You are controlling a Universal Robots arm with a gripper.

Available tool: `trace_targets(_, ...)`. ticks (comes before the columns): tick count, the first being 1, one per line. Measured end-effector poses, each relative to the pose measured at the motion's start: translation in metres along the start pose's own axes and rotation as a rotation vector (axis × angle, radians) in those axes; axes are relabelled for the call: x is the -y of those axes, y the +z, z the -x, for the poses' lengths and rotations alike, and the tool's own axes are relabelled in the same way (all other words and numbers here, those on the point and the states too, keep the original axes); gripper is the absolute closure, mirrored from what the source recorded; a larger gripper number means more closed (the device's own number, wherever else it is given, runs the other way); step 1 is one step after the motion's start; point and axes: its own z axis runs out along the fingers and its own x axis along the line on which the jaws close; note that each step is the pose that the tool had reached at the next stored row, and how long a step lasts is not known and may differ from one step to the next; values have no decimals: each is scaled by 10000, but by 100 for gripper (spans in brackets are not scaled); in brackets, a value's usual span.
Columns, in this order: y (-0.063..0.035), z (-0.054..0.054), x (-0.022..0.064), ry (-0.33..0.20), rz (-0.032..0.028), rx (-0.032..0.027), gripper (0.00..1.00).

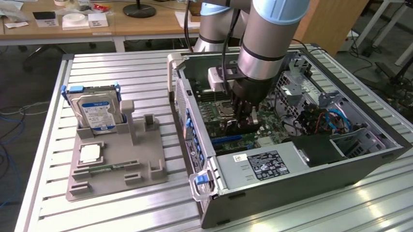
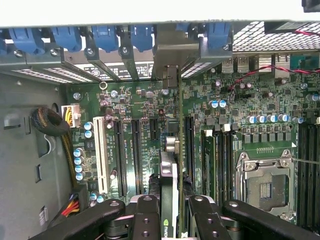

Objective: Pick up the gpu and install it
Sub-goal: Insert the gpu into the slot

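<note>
The table (image 1: 110, 67) is carrying an open case (image 1: 290, 193). The tool (image 2: 170, 215) is clamping the gpu (image 2: 169, 170) above the motherboard (image 2: 250, 100), seemingly unseated.

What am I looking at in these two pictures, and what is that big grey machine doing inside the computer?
The grey and blue machine is a robot arm reaching into an open computer case on a ribbed metal table. One picture comes from a camera off to the side; the other from a camera on the arm's wrist, facing the circuit board. The tool at the arm's end is shut on a graphics card, held on edge close to the board's long slots. Beside the case, a grey tray holds a hard drive and a small memory stick.
</note>
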Motion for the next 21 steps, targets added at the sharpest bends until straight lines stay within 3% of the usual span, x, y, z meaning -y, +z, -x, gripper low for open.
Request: trace_targets(21, 12, -1, 9, -4, 0, 3, 73)
